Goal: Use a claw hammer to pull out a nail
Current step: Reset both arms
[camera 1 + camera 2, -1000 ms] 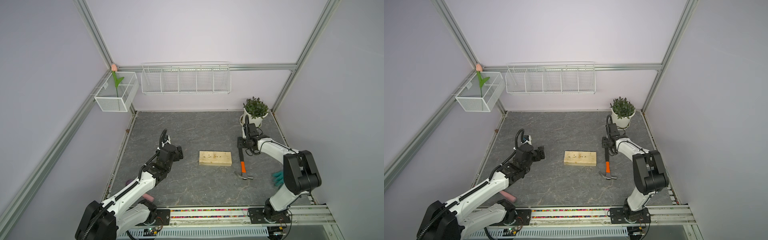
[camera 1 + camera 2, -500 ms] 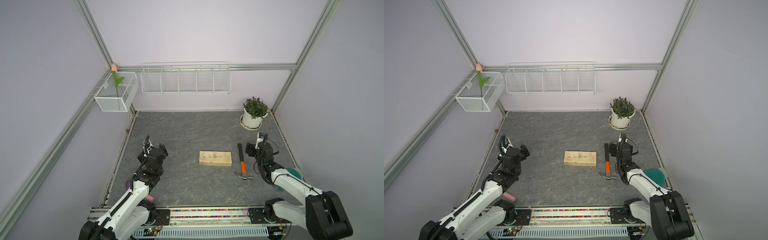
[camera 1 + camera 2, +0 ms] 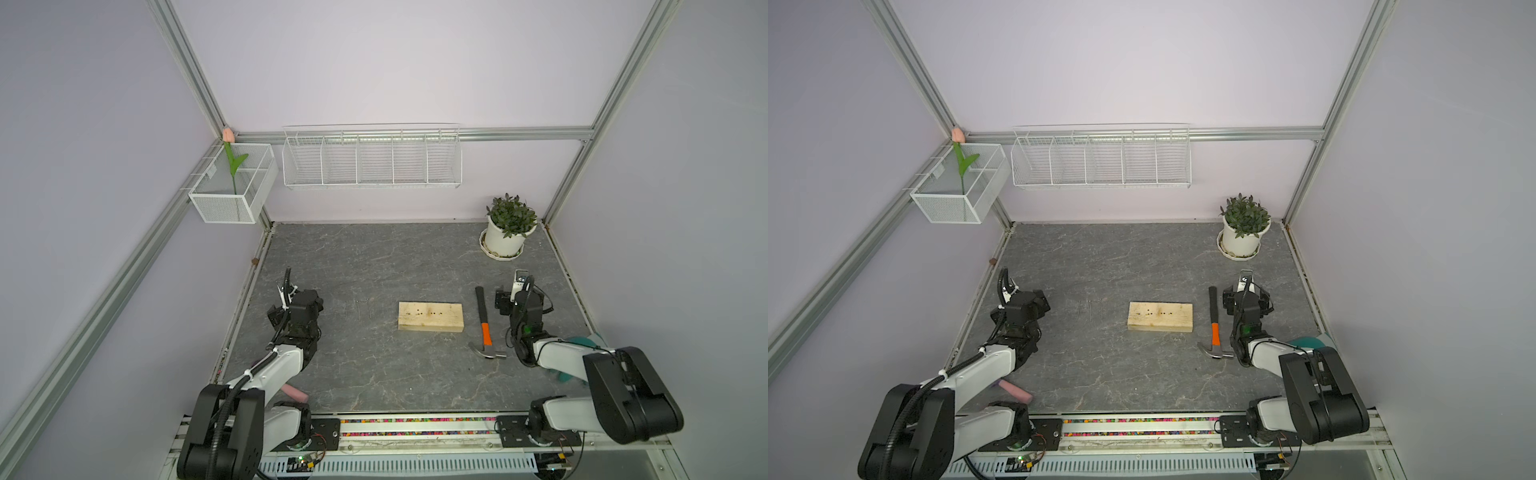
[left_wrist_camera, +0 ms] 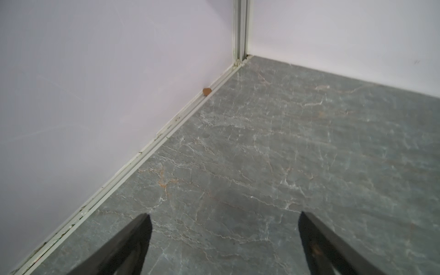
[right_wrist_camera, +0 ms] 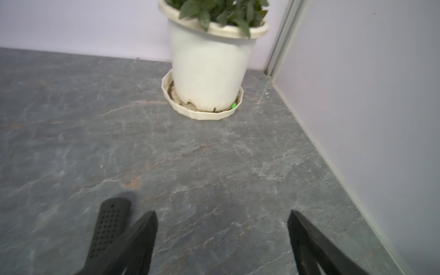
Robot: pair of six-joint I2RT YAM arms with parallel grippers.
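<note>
The left claw [image 4: 223,214] and right claw [image 5: 222,211] are black, on arms [image 3: 278,365] of white links, black joints, looping cables

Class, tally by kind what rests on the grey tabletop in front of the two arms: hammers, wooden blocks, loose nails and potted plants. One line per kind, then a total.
claw hammer: 1
wooden block: 1
loose nails: 3
potted plant: 1
Total: 6
</note>
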